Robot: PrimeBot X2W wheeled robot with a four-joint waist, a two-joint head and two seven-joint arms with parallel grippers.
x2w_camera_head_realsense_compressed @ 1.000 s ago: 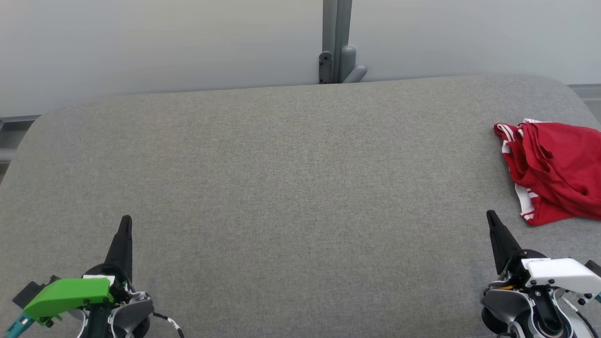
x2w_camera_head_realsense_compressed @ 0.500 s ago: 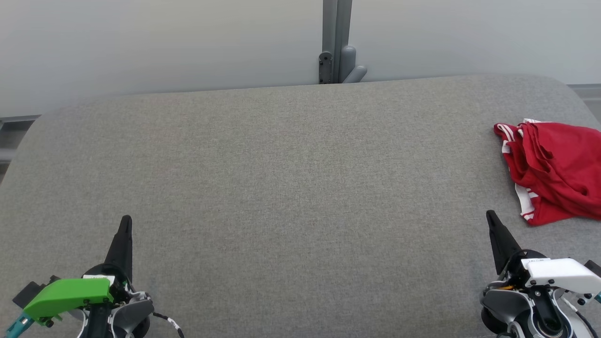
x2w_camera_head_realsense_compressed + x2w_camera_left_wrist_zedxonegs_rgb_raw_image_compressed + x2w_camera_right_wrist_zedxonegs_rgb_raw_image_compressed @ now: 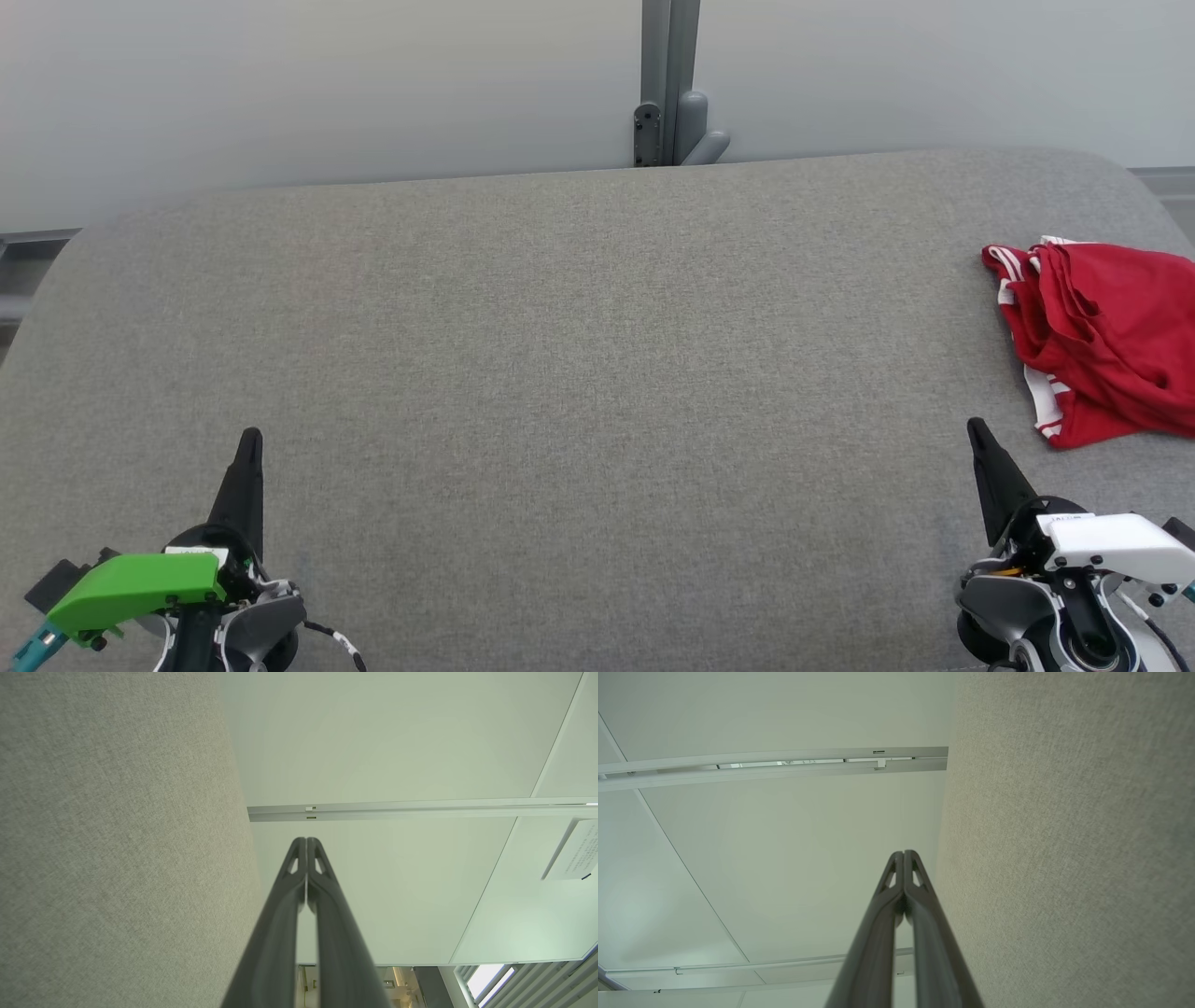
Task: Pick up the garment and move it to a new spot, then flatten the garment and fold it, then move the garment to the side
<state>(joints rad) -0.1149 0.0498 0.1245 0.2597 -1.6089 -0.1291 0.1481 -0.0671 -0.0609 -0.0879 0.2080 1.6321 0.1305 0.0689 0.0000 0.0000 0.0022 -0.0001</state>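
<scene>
A grey fabric-covered surface point(image 3: 597, 373) lies before pale wall panels point(image 3: 280, 84) joined by a grey post point(image 3: 669, 75).

We are finding nothing that we can read. We are seeing a white sheet point(image 3: 571, 851) stuck on the wall panel point(image 3: 528, 905) in the left wrist view, carrying lines of print too small to make out. We are noticing a small white tag point(image 3: 194, 553) on the left gripper point(image 3: 250, 437) and a similar sticker point(image 3: 1067, 518) on the right gripper point(image 3: 974, 426), both with marks too tiny to read.
</scene>
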